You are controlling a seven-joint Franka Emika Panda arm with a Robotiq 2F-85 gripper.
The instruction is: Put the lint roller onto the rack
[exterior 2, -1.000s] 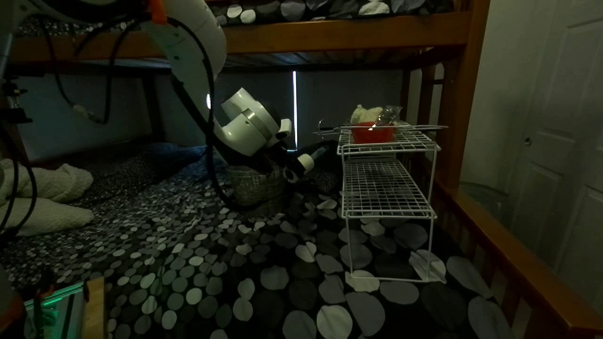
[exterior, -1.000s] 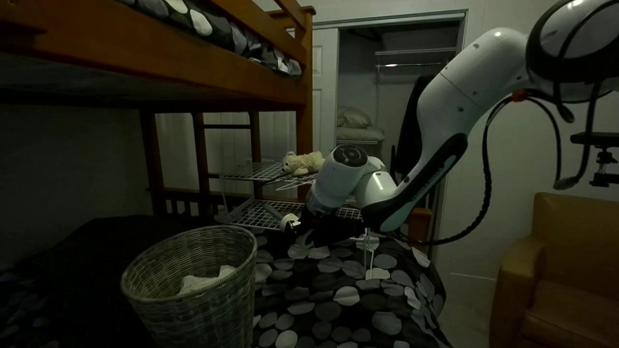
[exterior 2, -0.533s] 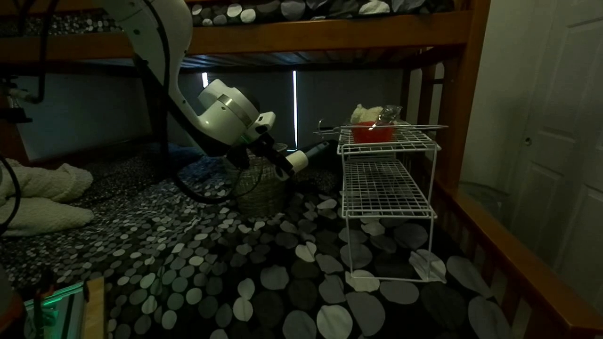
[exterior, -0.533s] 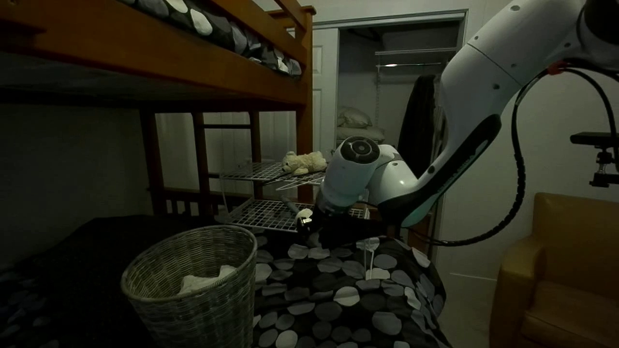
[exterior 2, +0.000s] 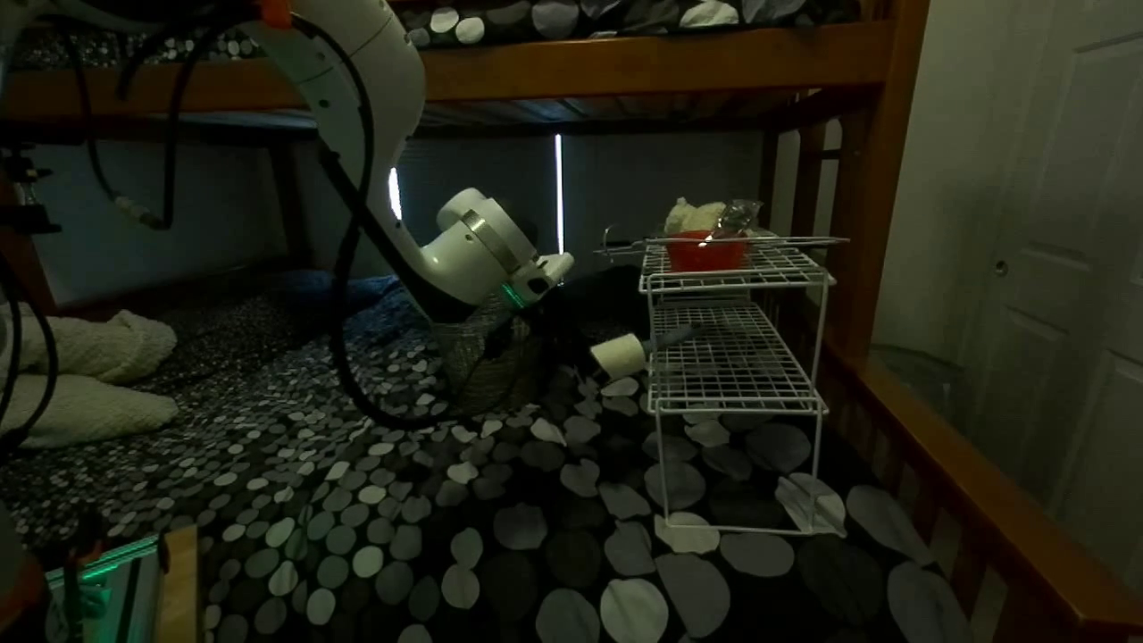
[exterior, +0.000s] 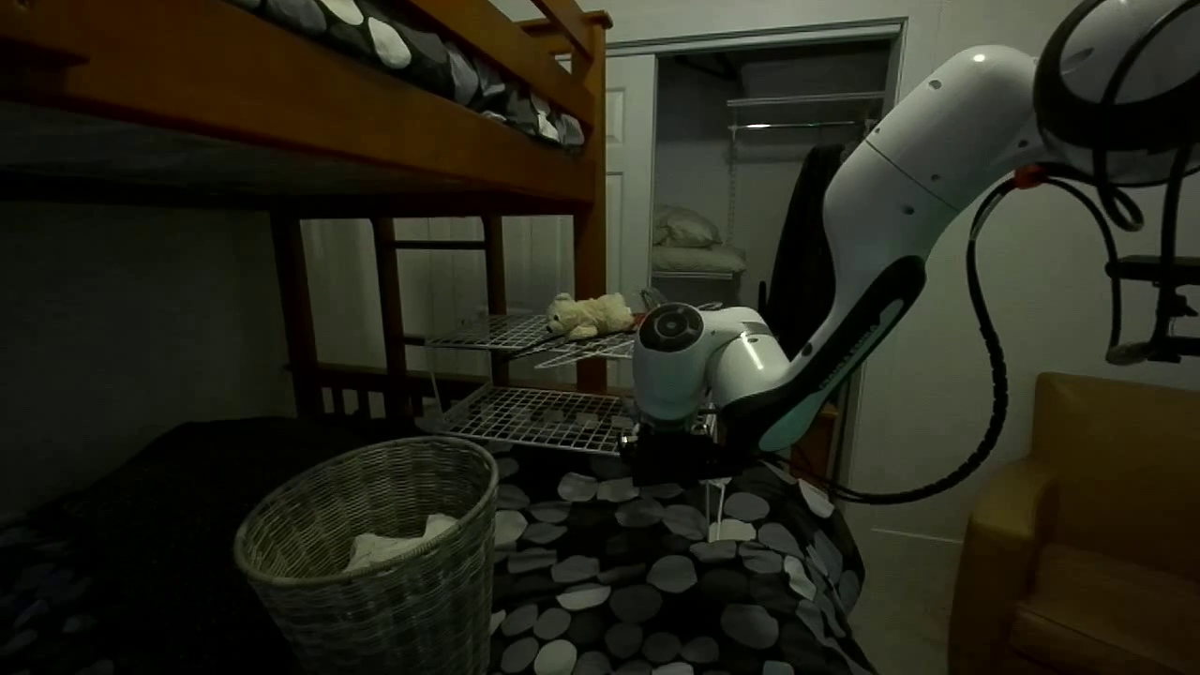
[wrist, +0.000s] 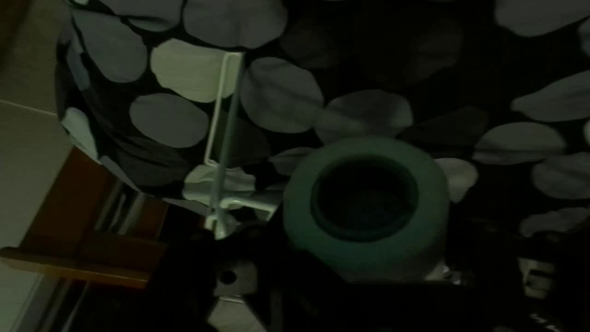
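Note:
The lint roller has a white roll and a grey handle. My gripper is dark, and its fingers stand on either side of the roll, shut on it. In the wrist view the roll's round open end faces the camera between the dark fingers. The roller is held tilted above the bed, its handle pointing at the wire rack, at a height between the two shelves. I cannot tell whether the handle touches the rack. In an exterior view the gripper hides the roller in front of the lower shelf.
The top shelf carries a red bowl and a teddy bear, with wire pieces jutting out. A woven basket stands on the bed. The upper bunk's wooden rail runs overhead. Thin rack legs show in the wrist view.
The arm swung back, then forward again. The held roller is now lower and closer to the rack, its handle overlapping the rack's edge in view. It has gone behind the gripper in an exterior view.

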